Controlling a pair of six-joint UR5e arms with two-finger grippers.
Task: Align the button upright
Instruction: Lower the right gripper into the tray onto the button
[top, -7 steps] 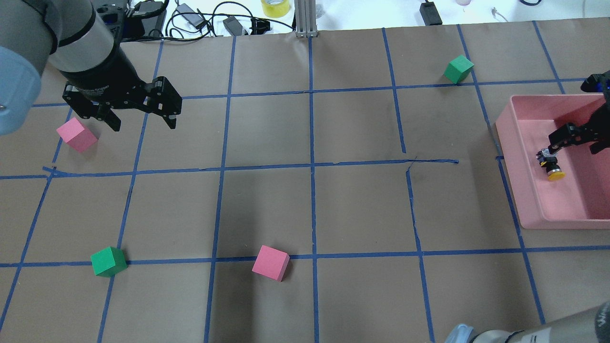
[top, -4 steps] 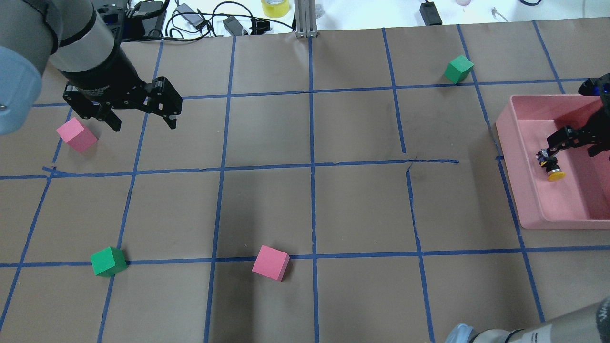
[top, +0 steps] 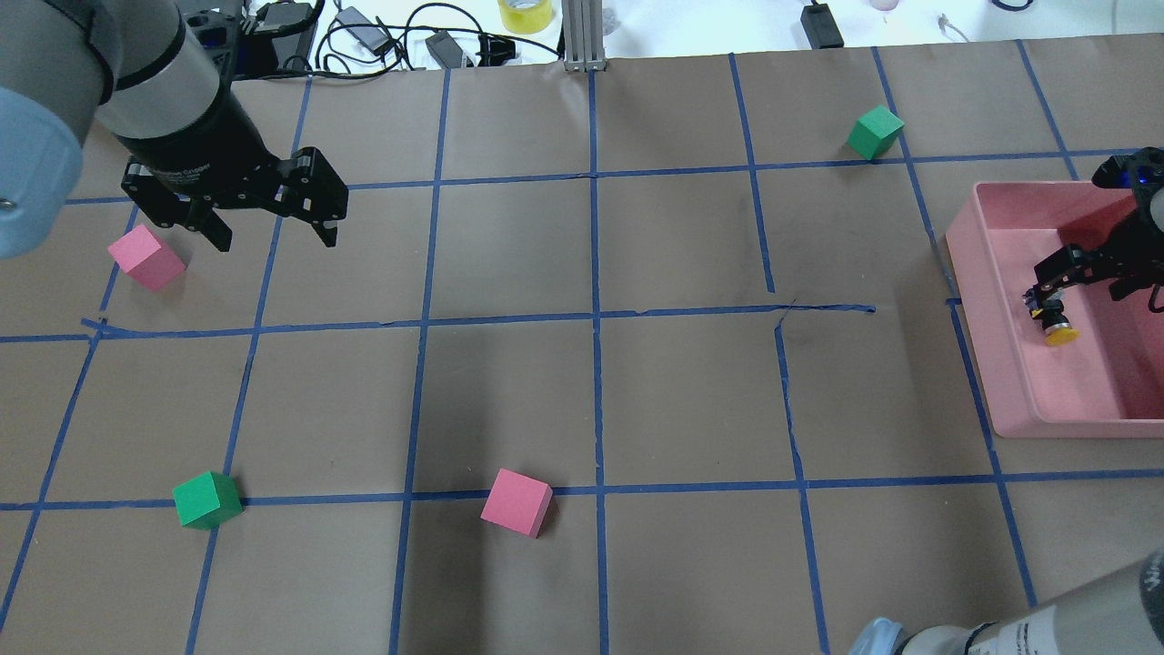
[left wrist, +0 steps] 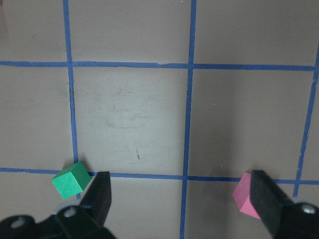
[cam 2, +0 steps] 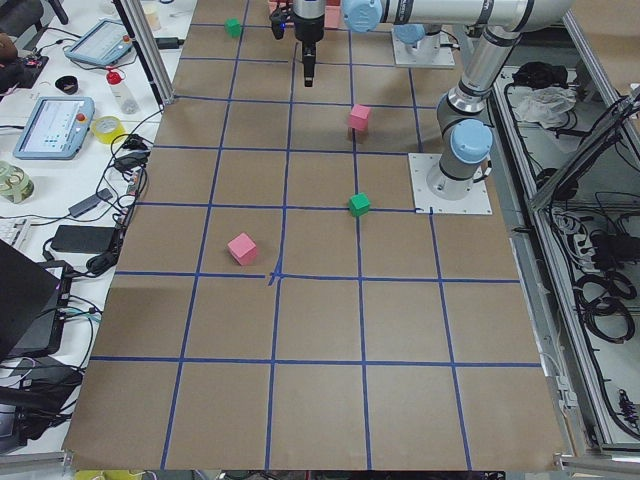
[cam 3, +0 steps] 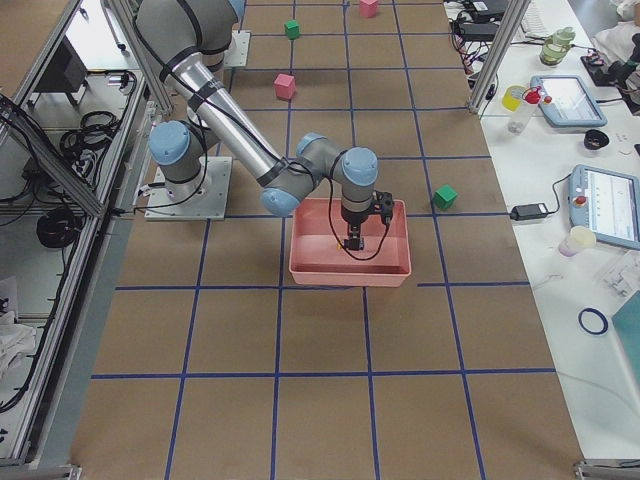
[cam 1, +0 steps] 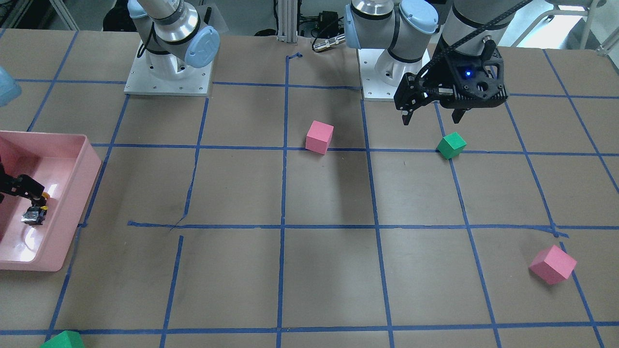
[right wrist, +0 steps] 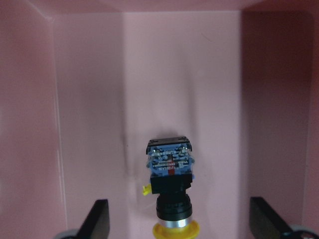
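Lying in bin (right wrist: 84,99), button (right wrist: 169,174) cap cropped.

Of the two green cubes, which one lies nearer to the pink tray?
The green cube just beyond the tray's far corner. The other green cube lies far away, at the table's opposite end.

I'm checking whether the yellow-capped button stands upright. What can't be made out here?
Right wrist view: the yellow-capped black push-button has its cap cut off by the lower edge.
Front-facing view: the push-button is too small to judge its tilt.
Overhead view: the right edge cuts the pink plastic tray.
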